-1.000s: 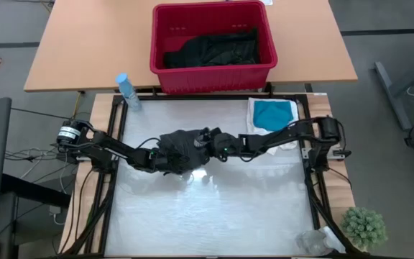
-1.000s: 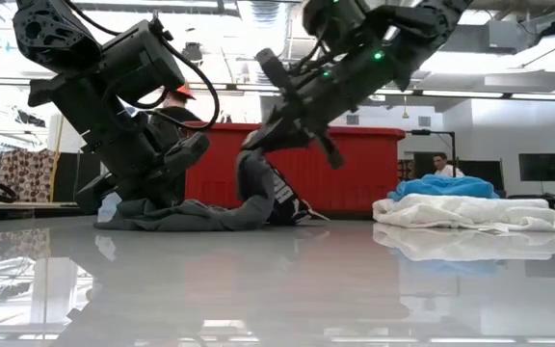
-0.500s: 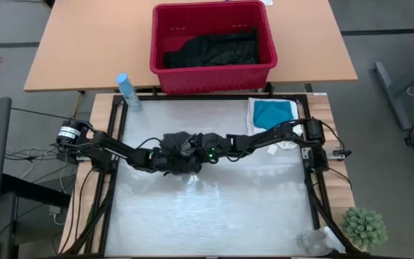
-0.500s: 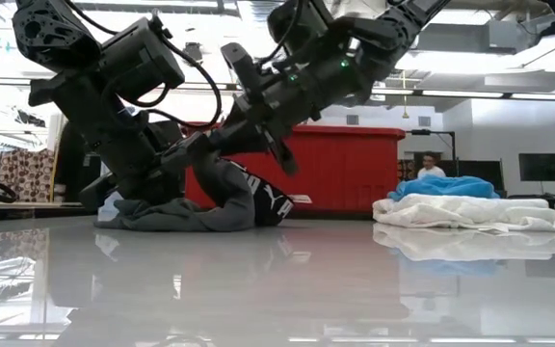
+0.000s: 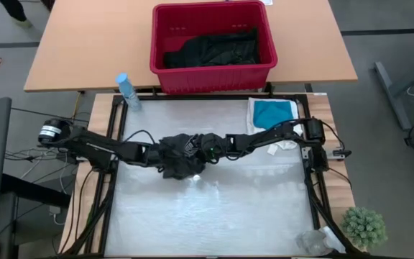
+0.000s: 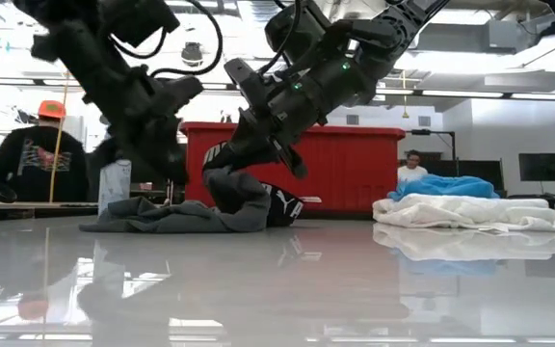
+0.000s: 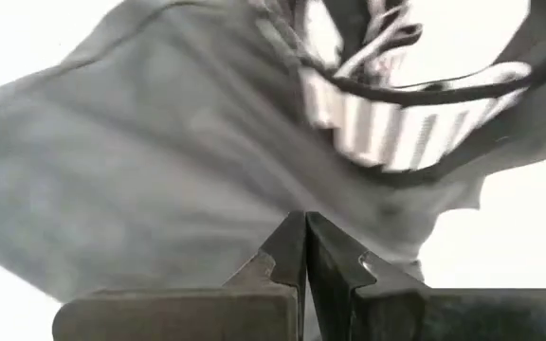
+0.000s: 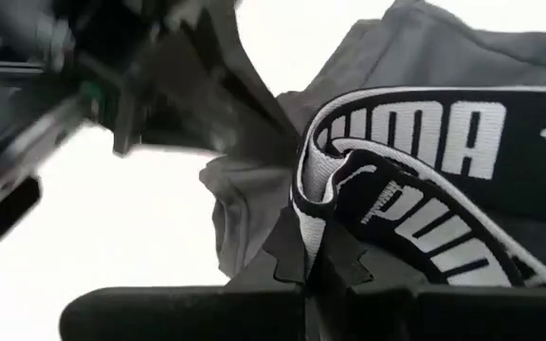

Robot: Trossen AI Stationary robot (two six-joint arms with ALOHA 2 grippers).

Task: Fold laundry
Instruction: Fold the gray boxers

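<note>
A dark grey garment (image 5: 182, 165) with a black waistband bearing white letters lies bunched mid-table. My right gripper (image 5: 192, 149) is shut on the waistband and holds that end up; the rest (image 6: 152, 216) lies flat on the table. My left gripper (image 6: 175, 173) is shut and hangs just above the flat part; its wrist view shows grey cloth (image 7: 159, 161) beyond the fingertips and none between them. Folded white and teal garments (image 5: 273, 115) lie at the far right corner. My right gripper pinches a folded bit of the black waistband (image 8: 313, 213) between its two fingers. The fingers slant down from the table's right side. The held end is lifted, and the cloth (image 6: 241, 198) drapes below the fingers down onto the table.
A red basket (image 5: 213, 68) with black clothes stands on the wooden table beyond the far edge. A blue-capped bottle (image 5: 128, 91) stands at the far left corner, a small plant (image 5: 365, 226) at the near right. People (image 6: 41, 159) are in the room behind.
My right gripper has carried the waistband end toward the table's left, over the rest of the garment, and has rolled; that end now stands folded over. My left gripper, shut throughout, has risen off the flat part, which stays on the table.
</note>
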